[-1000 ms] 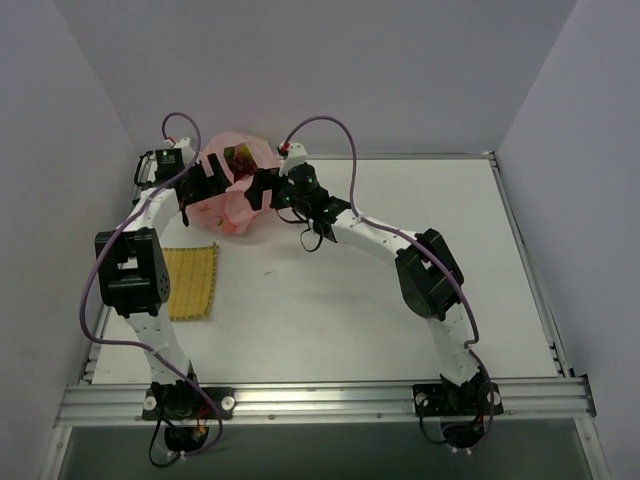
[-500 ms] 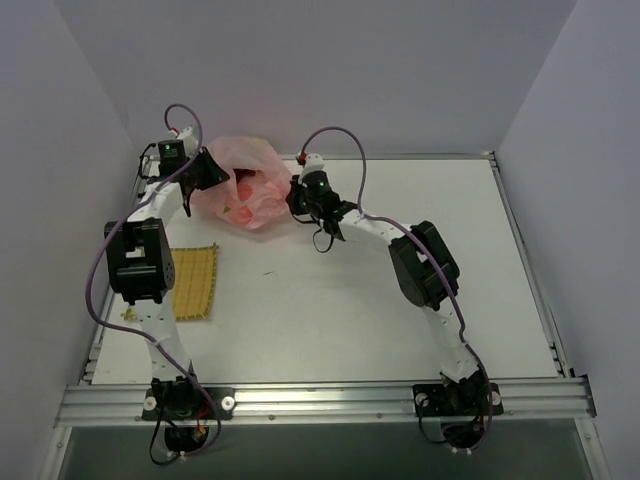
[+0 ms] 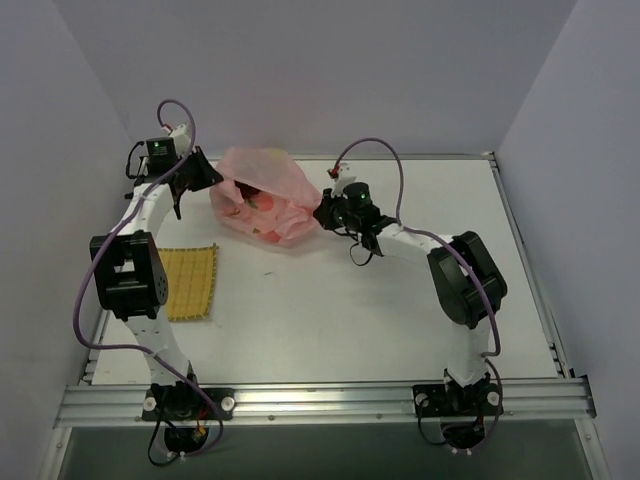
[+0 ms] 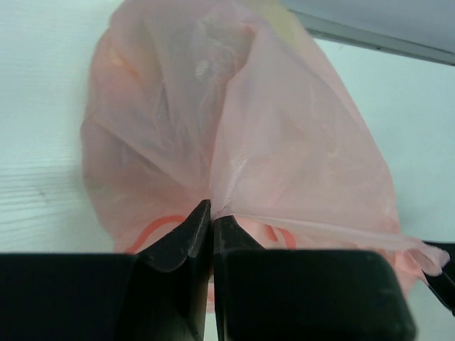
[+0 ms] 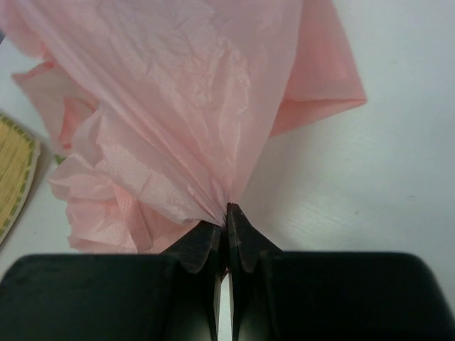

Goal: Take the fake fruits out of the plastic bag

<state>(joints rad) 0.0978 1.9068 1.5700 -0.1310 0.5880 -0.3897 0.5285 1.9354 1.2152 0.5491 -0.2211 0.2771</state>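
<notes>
Right arm swung rightward, stretching plastic bag (image 3: 268, 190) near worktop's (image 3: 400, 300) far-left corner. Left gripper (image 4: 212, 214), right gripper (image 5: 227, 217) both clamped on bag film. Fake fruits (image 3: 256, 198) inside; none out yet.

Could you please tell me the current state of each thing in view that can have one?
plastic bag: resting on the table, pinched at two opposite sides.
fake fruits: inside the bag, showing reddish through the film; none out.
left fingers: shut on the bag's film.
right fingers: shut on the bag's film.
yellow mat: flat on the table, nothing on it, clear of the bag.
</notes>
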